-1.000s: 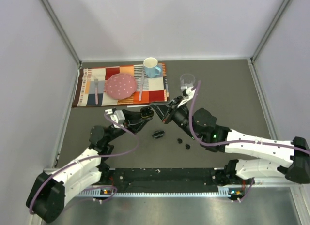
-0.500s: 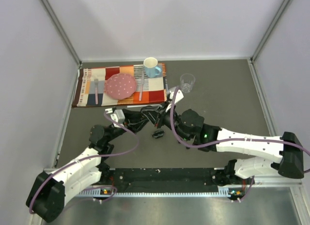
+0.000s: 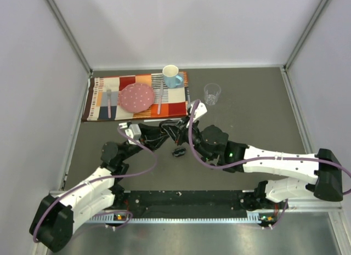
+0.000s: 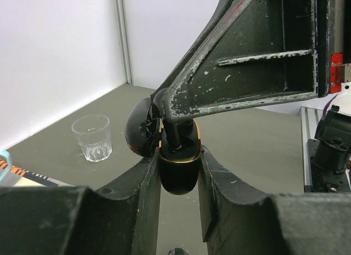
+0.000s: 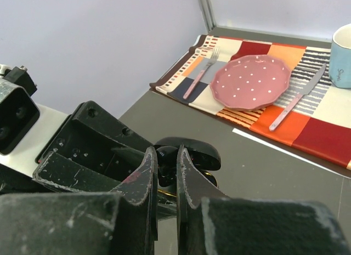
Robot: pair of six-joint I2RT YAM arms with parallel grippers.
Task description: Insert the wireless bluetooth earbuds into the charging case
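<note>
My left gripper (image 4: 178, 181) is shut on the charging case (image 4: 179, 170), a black oval shell with a gold rim, held off the table with its lid (image 4: 140, 135) swung open to the back. My right gripper (image 5: 166, 163) is shut on one glossy black earbud (image 5: 166, 156) and holds it down in the open top of the case. From above, the two grippers meet tip to tip at mid-table, left (image 3: 163, 135) and right (image 3: 176, 130). Other earbuds are hidden under the right arm.
A second black case (image 3: 178, 152) lies on the table just in front of the grippers. A clear glass (image 3: 211, 93) stands behind to the right. A striped placemat (image 3: 104, 101) at the back left carries a pink plate (image 3: 137, 97), cutlery and a blue mug (image 3: 172, 76).
The right arm has moved slightly left and down, its fingers staying at the case held by the left gripper. The left arm has stayed put.
</note>
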